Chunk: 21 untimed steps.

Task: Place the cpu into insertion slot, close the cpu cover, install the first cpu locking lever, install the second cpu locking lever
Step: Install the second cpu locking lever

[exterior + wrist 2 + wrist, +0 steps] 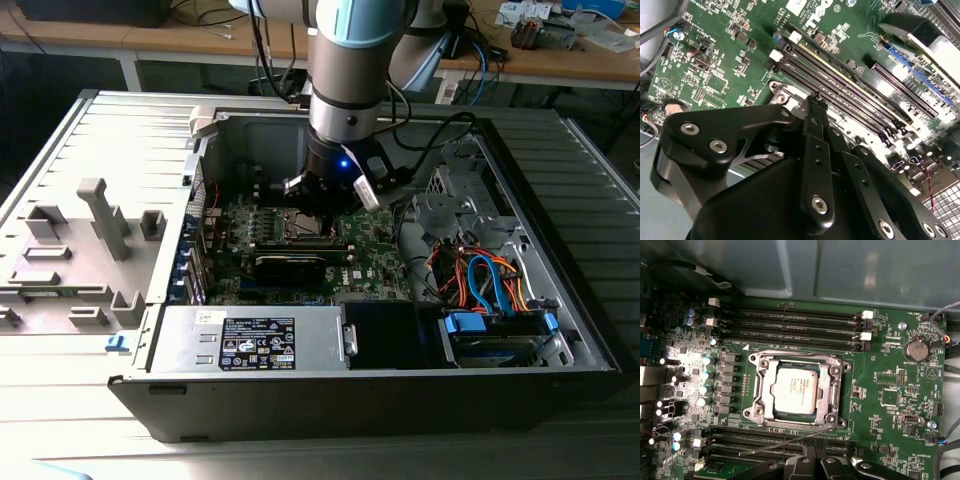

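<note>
Matt silvery metal tops the cpu [795, 388], framed by the dull-silver metal cpu cover [832, 390]; the claw [815, 100] is matt black.

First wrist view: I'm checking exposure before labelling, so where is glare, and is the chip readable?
In the first wrist view, glare washes out the capacitors at the board's edge; the chip's markings are faint and barely readable. In the exterior view, the case interior sits in shadow.

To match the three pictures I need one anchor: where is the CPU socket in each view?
Exterior view: CPU socket mid-board, under the gripper.
Second wrist view: its metal corner behind the gripper.
First wrist view: central, CPU inside.
Shared landmark: green motherboard.
</note>
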{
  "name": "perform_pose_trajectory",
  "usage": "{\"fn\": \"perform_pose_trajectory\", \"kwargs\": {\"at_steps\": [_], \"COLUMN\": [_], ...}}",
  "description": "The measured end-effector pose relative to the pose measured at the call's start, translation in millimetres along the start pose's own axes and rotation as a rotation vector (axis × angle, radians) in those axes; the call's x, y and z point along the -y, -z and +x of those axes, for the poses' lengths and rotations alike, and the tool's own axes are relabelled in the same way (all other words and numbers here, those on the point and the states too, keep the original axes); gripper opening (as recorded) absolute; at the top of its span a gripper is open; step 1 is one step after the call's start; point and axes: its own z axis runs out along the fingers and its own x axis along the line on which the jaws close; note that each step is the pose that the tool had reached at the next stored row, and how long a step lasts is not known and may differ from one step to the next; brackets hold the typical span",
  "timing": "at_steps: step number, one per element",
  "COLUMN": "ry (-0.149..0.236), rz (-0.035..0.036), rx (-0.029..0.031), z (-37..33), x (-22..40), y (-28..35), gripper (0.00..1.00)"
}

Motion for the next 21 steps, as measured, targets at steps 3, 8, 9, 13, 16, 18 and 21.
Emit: {"fn": "perform_pose_trajectory", "kwargs": {"at_steps": [3,8,9,13,16,18,21], "ry": [0.000,0.000,0.000,0.001,0.002,0.002,0.002], "rz": [-0.0015,-0.0115,-0.0150,-0.0464,-0.0689,-0.0805,-0.0895], "rx": [0.0002,0.0011,0.0015,0.0045,0.0066,0.0077,0.0086], "z": [0.2,0.6,1.0,2.3,4.6,8.3,12.9], "x": [2.4,6.1,6.4,7.7,7.7,8.3,9.9], "y": [0.1,0.0,0.0,-0.3,-0.8,-1.8,-3.6], "gripper": [0.11,0.11,0.11,0.11,0.11,0.11,0.11]}}
